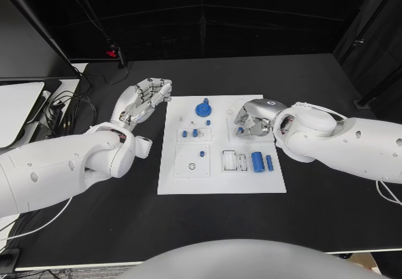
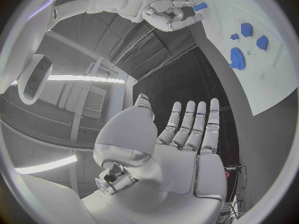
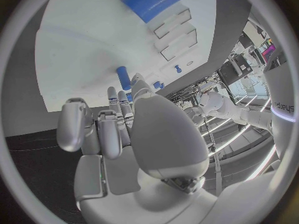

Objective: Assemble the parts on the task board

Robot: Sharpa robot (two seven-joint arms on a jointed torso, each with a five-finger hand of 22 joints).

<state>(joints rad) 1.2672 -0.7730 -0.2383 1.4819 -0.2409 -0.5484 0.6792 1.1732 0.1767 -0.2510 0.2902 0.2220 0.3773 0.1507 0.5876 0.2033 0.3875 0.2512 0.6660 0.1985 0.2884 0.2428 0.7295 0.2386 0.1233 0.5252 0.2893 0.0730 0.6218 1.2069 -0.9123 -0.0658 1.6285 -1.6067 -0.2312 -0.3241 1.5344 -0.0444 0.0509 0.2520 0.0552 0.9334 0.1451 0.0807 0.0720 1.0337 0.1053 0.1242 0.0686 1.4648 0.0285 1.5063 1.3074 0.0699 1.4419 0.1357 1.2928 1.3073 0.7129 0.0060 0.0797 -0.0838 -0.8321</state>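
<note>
Here the right hand (image 1: 254,118) hovers over the far right part of the flat white plastic task board (image 1: 222,183), its fingers pinched on a small blue cylindrical peg (image 2: 200,7); the left wrist view shows that peg at the fingertips, clear of the board's surface. The left hand (image 1: 144,99) rests off the board, above the black bench (image 1: 100,232) just beside the board's far left corner, its fingers straight, slightly apart and holding nothing. A blue plastic gear (image 1: 204,108) stands near the board's far edge, between the two hands, and two larger blue cylinders (image 1: 262,162) lie by the board's right edge, long axes running near to far. The right hand is plainly the nearer one to the small sockets in the board's middle, which lie toward the robot and leftward from the held peg; I cannot tell which socket it suits.
</note>
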